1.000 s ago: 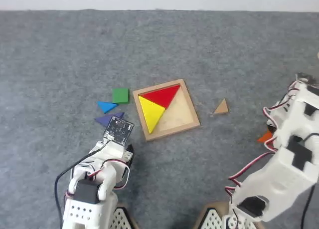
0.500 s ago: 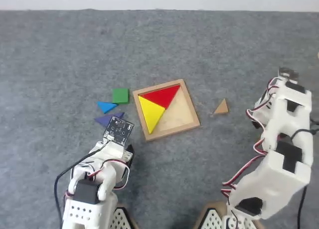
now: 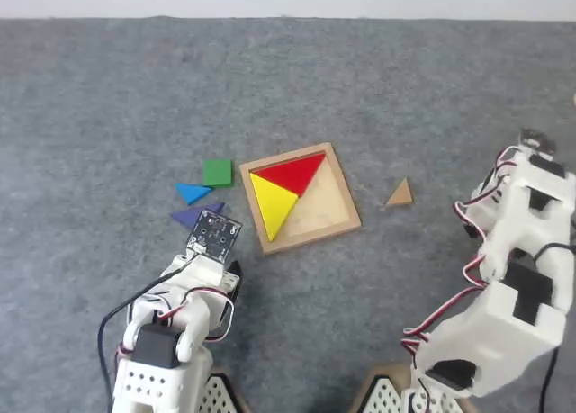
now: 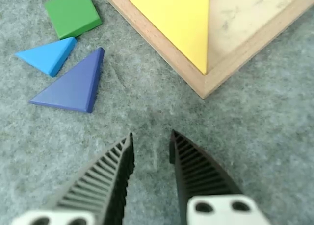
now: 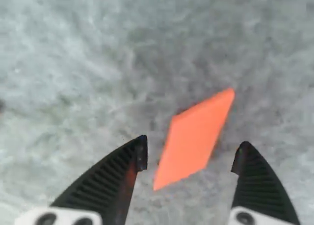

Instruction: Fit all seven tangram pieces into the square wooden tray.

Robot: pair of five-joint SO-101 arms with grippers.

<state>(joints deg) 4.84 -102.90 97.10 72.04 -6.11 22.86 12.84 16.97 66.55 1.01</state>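
Right hand (image 5: 192,144) is spread wide, its fingers straddling one orange parallelogram (image 5: 196,132) that lies flat on the grey tabletop (image 3: 360,80), well apart from the square wooden tray (image 3: 284,155). Left hand (image 4: 151,137) hovers just off the tray's near corner, fingers slightly apart and gripping nothing. Inside the tray lie two triangles, touching: one red triangle (image 3: 295,173) and one yellow triangle (image 3: 273,202). Near the tray on the left arm's side sit three pieces: one green square (image 3: 217,172), one light blue triangle (image 3: 192,193) and one dark blue triangle (image 3: 193,215). One tan triangle (image 3: 400,193) lies near the tray's opposite side.
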